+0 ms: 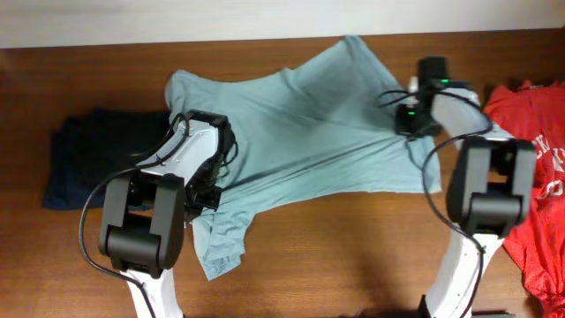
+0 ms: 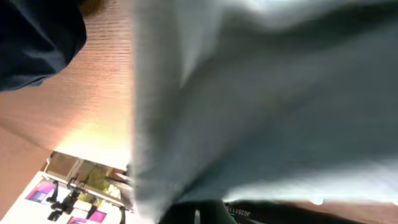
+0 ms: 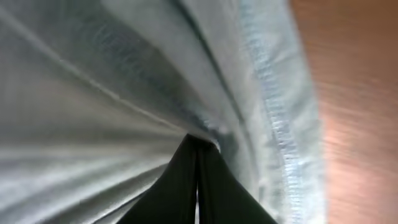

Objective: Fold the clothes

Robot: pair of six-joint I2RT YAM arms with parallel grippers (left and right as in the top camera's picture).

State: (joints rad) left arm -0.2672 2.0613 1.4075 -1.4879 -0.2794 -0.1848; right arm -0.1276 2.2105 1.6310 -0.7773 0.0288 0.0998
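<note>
- Overhead, the biggest thing is the brown wooden table (image 1: 353, 256), and both arms reach over it.
- Next is the pale grey-blue T-shirt (image 1: 309, 132). It lies spread open and wrinkly on the table, stretched between the two grippers. One sleeve points away from them, toward the far edge. Another part hangs down past the left gripper, toward the near edge.
- A red T-shirt (image 1: 538, 177) with white letters lies in a heap on the outer side of the right gripper, apart from the grey-blue one. It runs off the edge of the picture.
- A dark navy T-shirt (image 1: 88, 159) lies flat on the outer side of the left gripper, near the grey-blue shirt's edge.
- The left gripper (image 1: 210, 196) sits on the left edge of the pale grey-blue T-shirt. It is closed. In the left wrist view the picture is blurry, but the grey-blue cloth hangs right in front of the camera and runs down into the tips, so it looks pinched there. The navy cloth shows in the top corner.
- The right gripper (image 1: 408, 122) sits at the right edge of the same shirt. In the right wrist view its two black fingers (image 3: 186, 186) are pressed together, with a fold of the cloth bunched between the tips. The stitched hem runs just beside them, and bare table is past the hem.
</note>
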